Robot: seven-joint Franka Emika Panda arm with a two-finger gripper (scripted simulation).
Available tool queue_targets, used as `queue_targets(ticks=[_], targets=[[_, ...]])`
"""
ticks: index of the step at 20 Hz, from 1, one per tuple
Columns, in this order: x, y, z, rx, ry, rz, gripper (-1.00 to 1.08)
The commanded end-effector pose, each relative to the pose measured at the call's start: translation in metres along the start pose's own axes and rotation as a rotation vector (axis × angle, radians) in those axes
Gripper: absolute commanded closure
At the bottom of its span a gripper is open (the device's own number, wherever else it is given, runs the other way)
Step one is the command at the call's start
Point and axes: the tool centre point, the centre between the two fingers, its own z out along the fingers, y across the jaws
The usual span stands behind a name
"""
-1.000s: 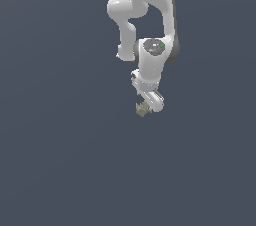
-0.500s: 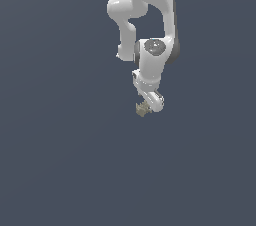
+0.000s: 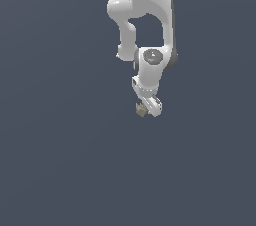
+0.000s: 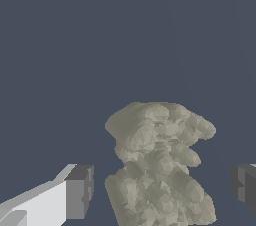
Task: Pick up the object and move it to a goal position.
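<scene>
One lump straddled by a spread claw, with nothing gripped yet.

One small olive-tan object [image 4: 160, 165] is seen in the wrist view between the two dark pads [image 4: 80, 192], a gap left on each side, so the claw [image 3: 148, 108] is parted and holds nothing; the object [image 3: 141, 110] lies on the desk [image 3: 60, 160] right at the claw's tip. A slip is judged possible if the pads close on its bumpy, uneven faces, which could twist or squirt it aside. Only a flat, plain slate-grey surface is shown; no room is visible.
</scene>
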Motion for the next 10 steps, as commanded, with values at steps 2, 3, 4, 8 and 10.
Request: queue_targets(ticks=[2, 3, 4, 8, 10], targets=[[0.0, -0.0005, 0.0104, 0.001, 0.0, 0.001, -0.92], [0.0, -0.0006, 0.0118, 0.001, 0.0, 0.001, -0.92], [0.0, -0.0008, 0.0126, 0.001, 0.0, 0.001, -0.92], [0.0, -0.0008, 0.0128, 0.001, 0.0, 0.001, 1.08], [0.0, -0.0008, 0.0128, 0.001, 0.0, 0.001, 1.08]])
